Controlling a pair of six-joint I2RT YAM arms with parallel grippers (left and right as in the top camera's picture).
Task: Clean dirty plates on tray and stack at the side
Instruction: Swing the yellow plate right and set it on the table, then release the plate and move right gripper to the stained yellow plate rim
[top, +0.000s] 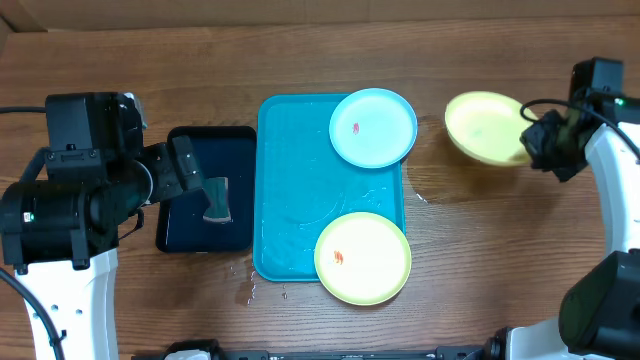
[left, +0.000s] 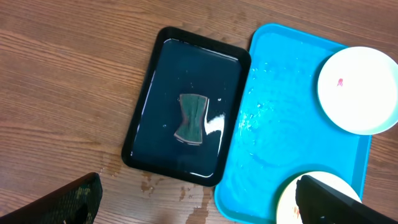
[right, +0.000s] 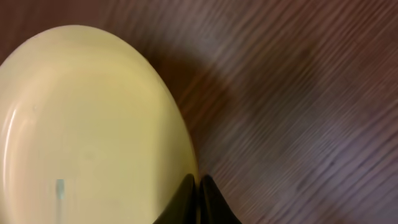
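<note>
Pinching the yellow plate (top: 485, 127) by its rim, your right gripper (top: 532, 140) hangs right of the blue tray (top: 290, 200), so set it down flat before releasing, while your left gripper (left: 196, 202) gapes empty over the sponge (left: 191, 118) left of that tray.

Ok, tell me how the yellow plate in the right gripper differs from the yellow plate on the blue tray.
The gripped plate is off the blue tray, pinched at its rim by the right gripper; the tray plate lies flat at the tray's corner, untouched. The tray plate has an orange-red smear; the gripped plate shows none. Both are round and yellow-green.
</note>
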